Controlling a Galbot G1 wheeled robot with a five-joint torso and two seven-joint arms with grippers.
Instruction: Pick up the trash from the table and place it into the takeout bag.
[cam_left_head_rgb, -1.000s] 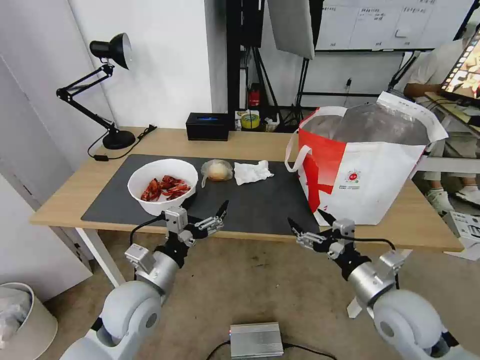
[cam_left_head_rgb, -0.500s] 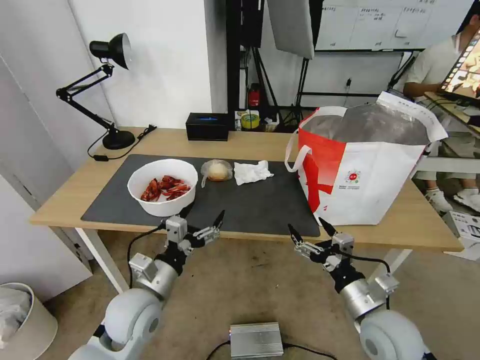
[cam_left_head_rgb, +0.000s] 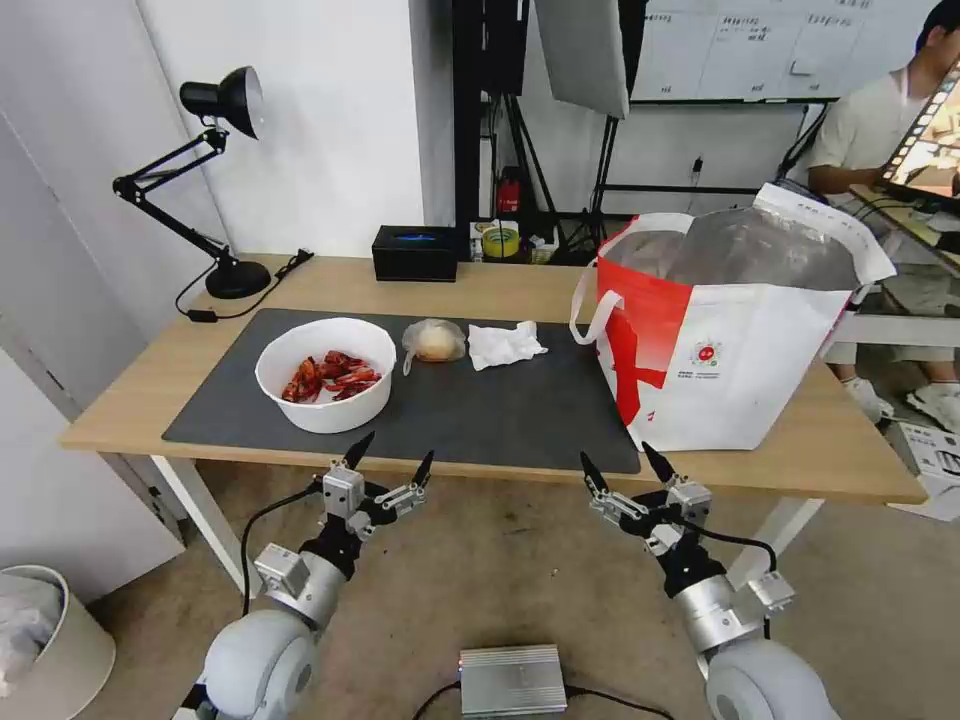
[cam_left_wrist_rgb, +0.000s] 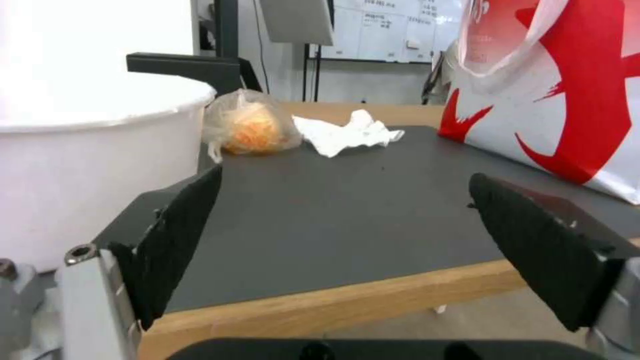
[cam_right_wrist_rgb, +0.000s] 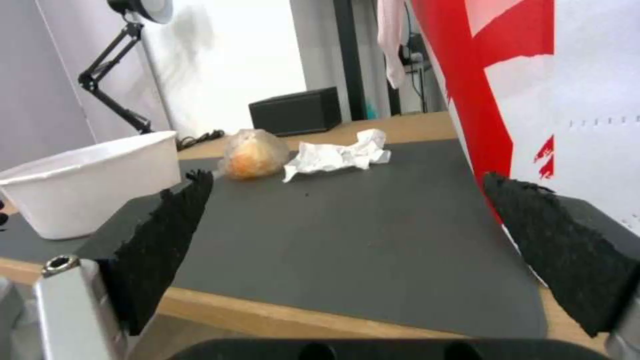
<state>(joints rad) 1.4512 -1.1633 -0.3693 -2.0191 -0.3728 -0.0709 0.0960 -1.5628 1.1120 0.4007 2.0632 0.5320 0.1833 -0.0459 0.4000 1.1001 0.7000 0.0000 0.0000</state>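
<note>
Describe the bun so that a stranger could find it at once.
On the dark mat of the wooden table, three items lie in a row. The bun is in the middle, between the white bowl and the crumpled tissue. Only it is round, orange-yellow, wrapped in clear plastic.

Bowl (cam_left_head_rgb: 326, 374) left of takeout bag (cam_left_head_rgb: 735, 350)

An office or lab used for filming. A black desk lamp (cam_left_head_rgb: 215, 105) stands at upper left on a wood tabletop (cam_left_head_rgb: 500, 285); behind it rise dark light stands (cam_left_head_rgb: 520, 150) and a whiteboard (cam_left_head_rgb: 760, 45) at top right. A bin (cam_left_head_rgb: 50, 640) sits at lower left.
</note>
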